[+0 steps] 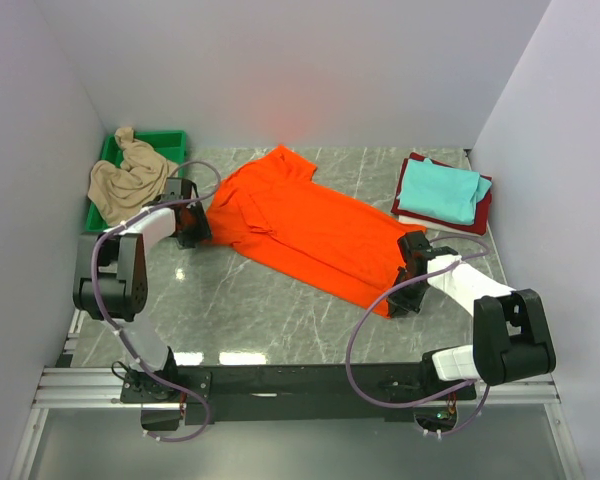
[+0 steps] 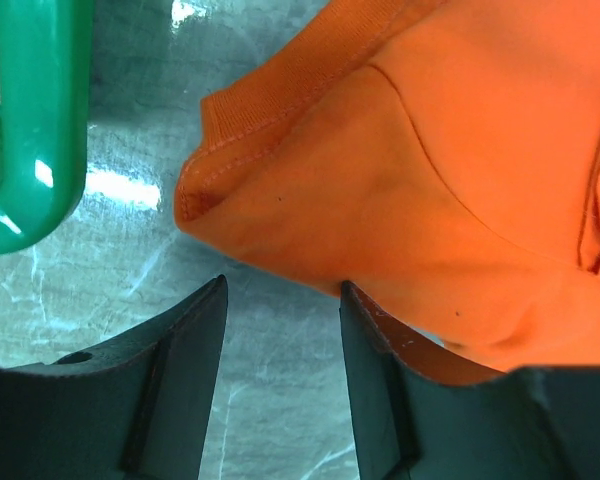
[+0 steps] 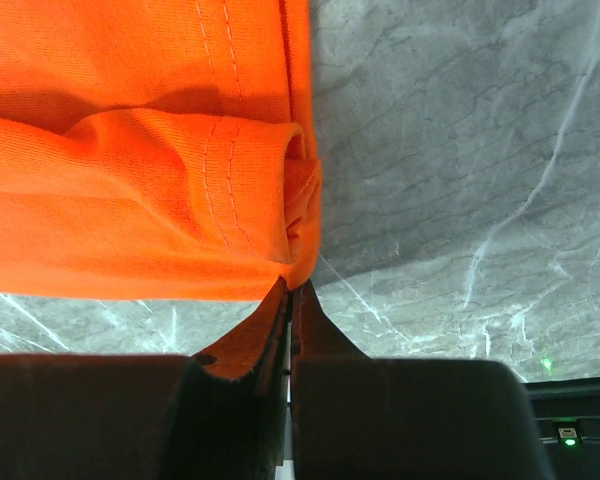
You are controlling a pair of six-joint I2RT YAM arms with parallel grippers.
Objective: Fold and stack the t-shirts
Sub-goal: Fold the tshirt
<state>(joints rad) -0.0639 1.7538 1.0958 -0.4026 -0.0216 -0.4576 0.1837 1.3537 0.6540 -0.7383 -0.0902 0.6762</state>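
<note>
At your far left, the beige t-shirt (image 1: 128, 180) lies crumpled in the green tray (image 1: 160, 137). Your left claw (image 2: 282, 300) sits just beside the tray with its jaws apart and bare bench (image 1: 280, 310) between them. The edge of the orange t-shirt (image 1: 300, 225) drapes onto its right finger. That shirt lies spread across the middle of the bench, slanting from far left to near right. Your right claw (image 3: 292, 290) is pinched tight on the shirt's near-right hem corner. At far right, the teal t-shirt (image 1: 440, 192) tops the dark red t-shirt (image 1: 412, 160).
</note>
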